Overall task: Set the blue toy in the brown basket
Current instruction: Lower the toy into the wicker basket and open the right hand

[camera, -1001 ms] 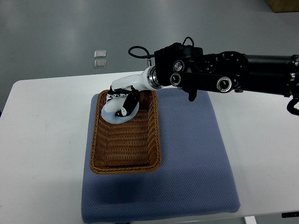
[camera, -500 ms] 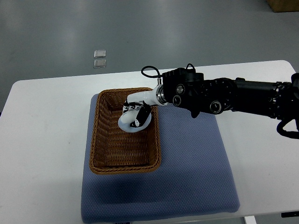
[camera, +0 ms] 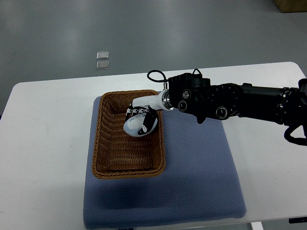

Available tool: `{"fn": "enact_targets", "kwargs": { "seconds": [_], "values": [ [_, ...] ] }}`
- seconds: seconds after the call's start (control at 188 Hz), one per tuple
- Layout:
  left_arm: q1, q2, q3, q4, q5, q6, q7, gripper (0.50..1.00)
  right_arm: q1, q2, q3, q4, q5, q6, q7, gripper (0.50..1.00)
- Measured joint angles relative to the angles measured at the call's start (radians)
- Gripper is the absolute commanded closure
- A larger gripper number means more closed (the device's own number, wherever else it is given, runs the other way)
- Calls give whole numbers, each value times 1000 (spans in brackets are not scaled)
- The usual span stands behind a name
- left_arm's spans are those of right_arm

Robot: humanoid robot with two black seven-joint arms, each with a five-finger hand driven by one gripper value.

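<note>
The brown wicker basket sits on the left part of a blue mat. My right arm reaches in from the right. Its white hand is inside the basket's far right corner, with the back of the hand towards the camera. A pale blue toy shows at the hand. The toy is partly hidden by the hand.
The mat lies on a white table. Two small clear squares lie on the grey floor beyond the table's far edge. A black cable loops above the wrist.
The right hand has moved from the basket's far rim toward me and down into the basket. The forearm has dropped lower over the mat.
</note>
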Motion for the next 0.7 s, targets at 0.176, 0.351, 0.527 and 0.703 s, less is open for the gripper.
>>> {"fn": "enact_targets", "kwargs": {
  "seconds": [0.176, 0.351, 0.527, 0.703],
  "values": [
    [0, 0, 0, 2, 0, 0, 0, 500, 5, 0, 8, 0, 9, 1, 0, 746],
    [0, 0, 0, 2, 0, 0, 0, 500, 15, 0, 16, 1, 14, 4, 11, 715],
    [1, 0, 0, 3, 0, 1, 0, 500, 18, 0, 63, 2, 32, 13, 21, 709],
    [0, 0, 1, 3, 0, 1, 0, 500, 18, 0, 71, 2, 57, 13, 26, 691]
  ]
}}
